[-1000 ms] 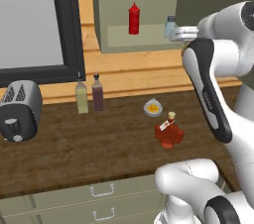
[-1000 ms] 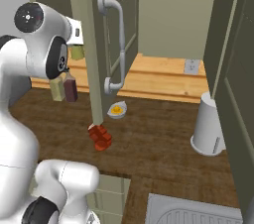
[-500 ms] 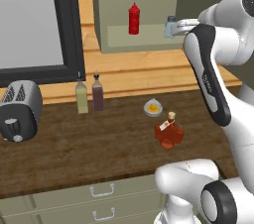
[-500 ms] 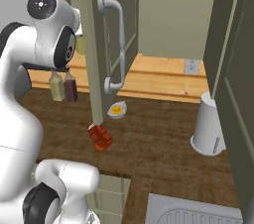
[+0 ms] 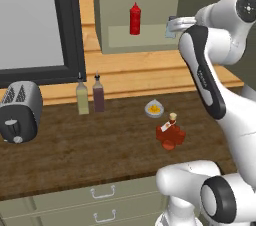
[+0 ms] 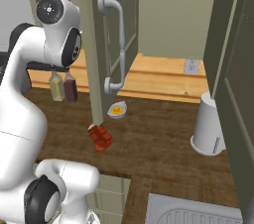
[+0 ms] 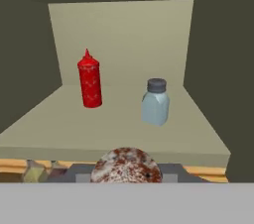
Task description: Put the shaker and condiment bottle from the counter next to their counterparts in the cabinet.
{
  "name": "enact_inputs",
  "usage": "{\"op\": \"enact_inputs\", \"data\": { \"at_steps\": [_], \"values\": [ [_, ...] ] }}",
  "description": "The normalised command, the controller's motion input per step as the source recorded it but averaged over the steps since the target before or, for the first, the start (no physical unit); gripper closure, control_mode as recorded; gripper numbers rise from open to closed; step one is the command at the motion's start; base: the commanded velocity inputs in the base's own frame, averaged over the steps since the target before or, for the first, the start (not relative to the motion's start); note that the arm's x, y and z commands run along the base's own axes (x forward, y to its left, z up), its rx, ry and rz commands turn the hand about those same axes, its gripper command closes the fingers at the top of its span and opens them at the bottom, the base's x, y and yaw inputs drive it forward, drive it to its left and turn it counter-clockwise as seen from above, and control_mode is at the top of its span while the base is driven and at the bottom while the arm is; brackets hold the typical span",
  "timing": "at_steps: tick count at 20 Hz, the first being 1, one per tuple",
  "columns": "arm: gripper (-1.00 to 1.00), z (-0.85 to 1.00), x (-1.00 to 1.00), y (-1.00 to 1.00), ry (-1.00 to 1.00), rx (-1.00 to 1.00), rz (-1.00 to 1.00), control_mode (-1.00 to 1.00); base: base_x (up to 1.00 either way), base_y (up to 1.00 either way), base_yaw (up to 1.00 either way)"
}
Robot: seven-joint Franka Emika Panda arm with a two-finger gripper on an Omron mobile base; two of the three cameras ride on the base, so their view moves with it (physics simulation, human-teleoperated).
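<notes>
Gripper (image 7: pixel 127 177) is clamped on the shaker (image 7: pixel 127 166); in the hand view its speckled pale cap sits between the fingers right at the front edge of the cabinet (image 7: pixel 119 34) shelf. From the left base view the hand (image 5: pixel 176 23) is up at the cabinet's (image 5: pixel 145 0) open front, beside the blue-grey shaker (image 5: pixel 170 28), with the arm's forearm crossing in front.

On the shelf: tall slim red squeeze bottle (image 7: pixel 90 79) toward the left, blue-grey shaker (image 7: pixel 155 102) with grey cap to its right, both upright and apart from each other. Held shaker is level with the shelf lip, roughly between those two in line of sight.

Condiment bottle (image 5: pixel 170 133) is on the counter (image 5: pixel 75 150), upright, cork stopper on, just in front of a small dish (image 5: pixel 154 108) with something yellow-orange in it. Right base view shows the same bottle (image 6: pixel 100 137) partly behind the cabinet door (image 6: pixel 94 44) edge.

Also on the counter: two black-spouted bottles (image 5: pixel 90 95) side by side at the back wall, toaster (image 5: pixel 19 111) at far left, white canister (image 6: pixel 208 125) at right.
</notes>
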Motion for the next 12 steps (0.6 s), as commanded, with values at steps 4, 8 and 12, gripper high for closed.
{"op": "enact_inputs", "data": {
  "at_steps": [4, 8, 12],
  "values": [
    [1.00, -0.12, 0.36, -0.03, 0.01, -0.01, -0.02, -1.00, 0.00, 0.00, 0.00],
    [1.00, -0.17, 0.43, -0.14, 0.10, -0.07, -0.06, -1.00, 0.00, 0.00, 0.00],
    [1.00, 0.03, 0.42, -0.04, 0.03, 0.00, -0.01, -1.00, 0.00, 0.00, 0.00]
  ]
}}
